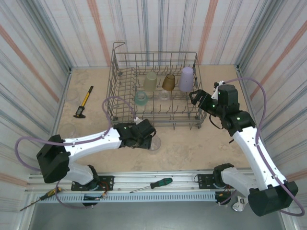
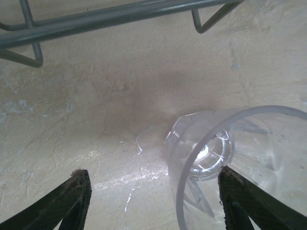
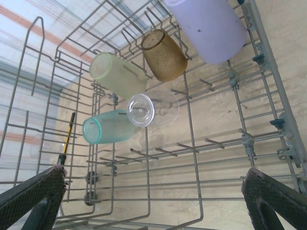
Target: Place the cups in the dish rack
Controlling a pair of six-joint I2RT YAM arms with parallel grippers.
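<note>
Bright, even light from overhead, soft shadow on the counter [image 2: 158, 91], glare glinting off the clear cup [image 2: 206, 158], everything fairly sharp.

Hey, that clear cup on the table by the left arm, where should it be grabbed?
Probably its rim wall: the clear cup opens toward the left end effector, so come at the mouth, one finger inside, one outside.
</note>
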